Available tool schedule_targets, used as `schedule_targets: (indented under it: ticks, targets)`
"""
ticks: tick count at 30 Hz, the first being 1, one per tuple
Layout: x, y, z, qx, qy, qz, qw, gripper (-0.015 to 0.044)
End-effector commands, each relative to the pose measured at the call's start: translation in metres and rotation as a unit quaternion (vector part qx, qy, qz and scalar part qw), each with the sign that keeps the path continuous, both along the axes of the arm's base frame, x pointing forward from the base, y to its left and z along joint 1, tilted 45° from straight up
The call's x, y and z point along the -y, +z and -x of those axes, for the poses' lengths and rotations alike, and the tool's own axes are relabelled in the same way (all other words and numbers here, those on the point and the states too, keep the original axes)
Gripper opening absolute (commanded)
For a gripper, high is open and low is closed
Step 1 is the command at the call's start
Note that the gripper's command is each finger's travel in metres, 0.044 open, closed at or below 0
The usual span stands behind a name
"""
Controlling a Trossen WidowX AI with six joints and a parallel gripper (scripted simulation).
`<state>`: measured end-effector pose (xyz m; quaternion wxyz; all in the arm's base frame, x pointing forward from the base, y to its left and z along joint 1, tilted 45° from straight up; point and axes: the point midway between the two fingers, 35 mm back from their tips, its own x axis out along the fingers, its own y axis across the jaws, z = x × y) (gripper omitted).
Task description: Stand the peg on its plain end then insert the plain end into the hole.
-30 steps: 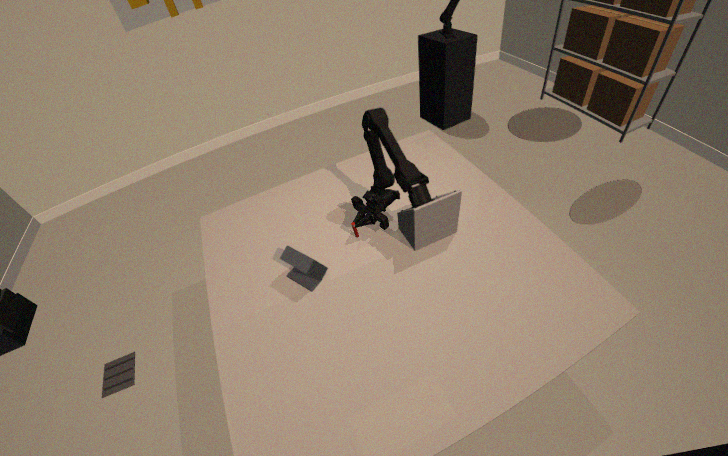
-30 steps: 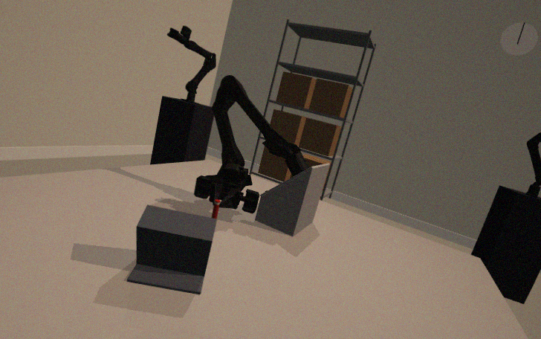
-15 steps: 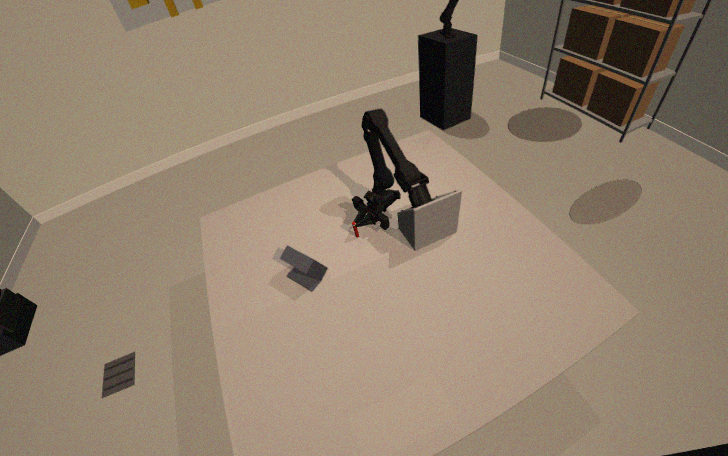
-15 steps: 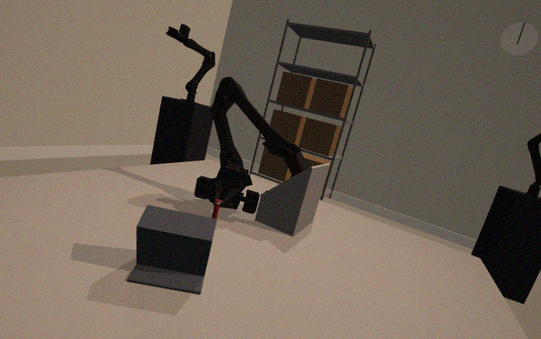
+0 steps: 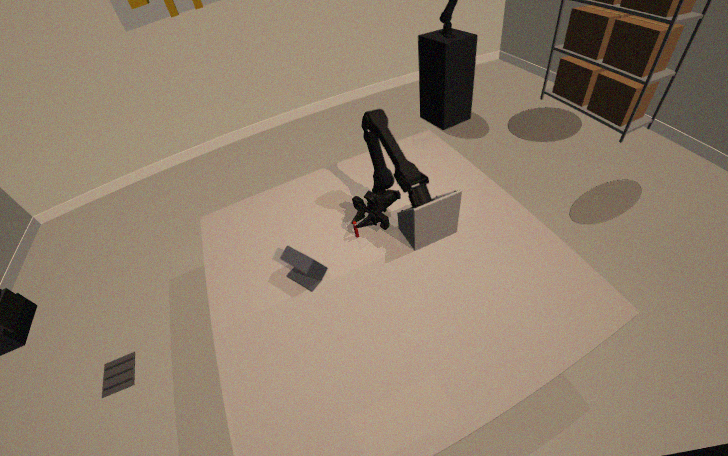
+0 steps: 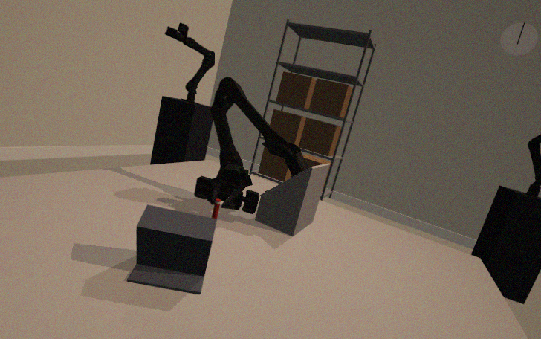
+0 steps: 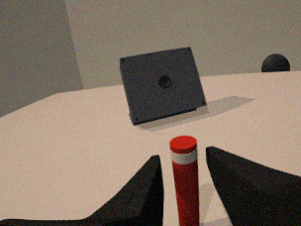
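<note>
The red peg (image 5: 356,231) (image 6: 215,210) (image 7: 187,190) stands upright on the table with its white band near the top. My gripper (image 5: 356,222) (image 6: 218,203) (image 7: 183,158) is open, one finger on each side of the peg, with a gap on both sides in the wrist view. The peg's lower end is cut off in the wrist view. The dark sloped panel (image 5: 303,261) (image 6: 175,223) (image 7: 146,94) stands beyond the peg, tilted, with one round hole (image 7: 164,81) in the middle of its face. The exterior view shows the panel's back, so the hole is hidden there.
A large grey wedge-shaped block (image 5: 437,221) (image 6: 283,205) stands close beside the gripper, and the arm reaches down behind it. A dark pedestal (image 5: 447,80) (image 6: 179,131) and a shelf with boxes are in the background. A dark round object (image 7: 275,63) shows beyond the table.
</note>
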<state>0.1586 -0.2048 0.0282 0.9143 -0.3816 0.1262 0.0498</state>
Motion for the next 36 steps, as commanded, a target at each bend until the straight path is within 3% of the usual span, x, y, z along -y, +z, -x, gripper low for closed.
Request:
schedule_targets:
  ticks: [1,16,28,36]
  targets:
    - [0.0,0.0,0.0,0.0,0.0,0.0,1.0,0.013]
    - [0.0,0.0,0.0,0.0,0.0,0.0,1.0,0.013]
    - [0.0,0.0,0.0,0.0,0.0,0.0,1.0,0.044]
    - [-0.003,0.01,-0.003,-0.003,0.001,0.0,1.0,0.044]
